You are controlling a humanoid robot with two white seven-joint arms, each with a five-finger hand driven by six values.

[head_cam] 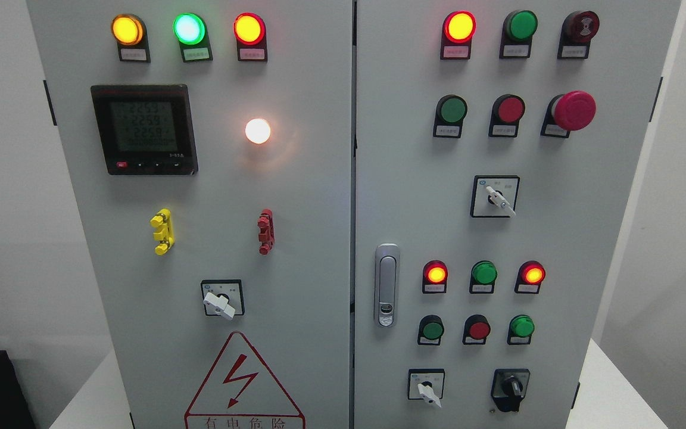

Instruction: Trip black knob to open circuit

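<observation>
A: Looking for the black knob [513, 388] — bottom right of the right door [605, 238], just right of a white selector [427, 388] on the same row.

B: Got it. It's the only black rotary on the panel; the other three selectors are white. Pointer sits roughly upright, maybe a touch off. Where's the robot hand?

A: Neither one in frame, left or right, so can't tell if fingers are open or curled. Reach hasn't started, imo.

B: Then the approach matters. The knob is low and near the frame's bottom edge, so I'd bring the right arm in from below-right, keeping clear of the white selector beside it.

A: And the green button [521, 327] directly above. A stray knuckle there presses something we don't want.

B: Right. Pinch the raised grip bar w/ thumb and fingers on its two flat sides, not the round base. Then turn the wrist in one firm motion till it clicks over.

A: Which way?

B: Labels too small to read. Go slow at first, feel the detent. Watch the lamps [436, 273] above for a change as confirmation.
</observation>
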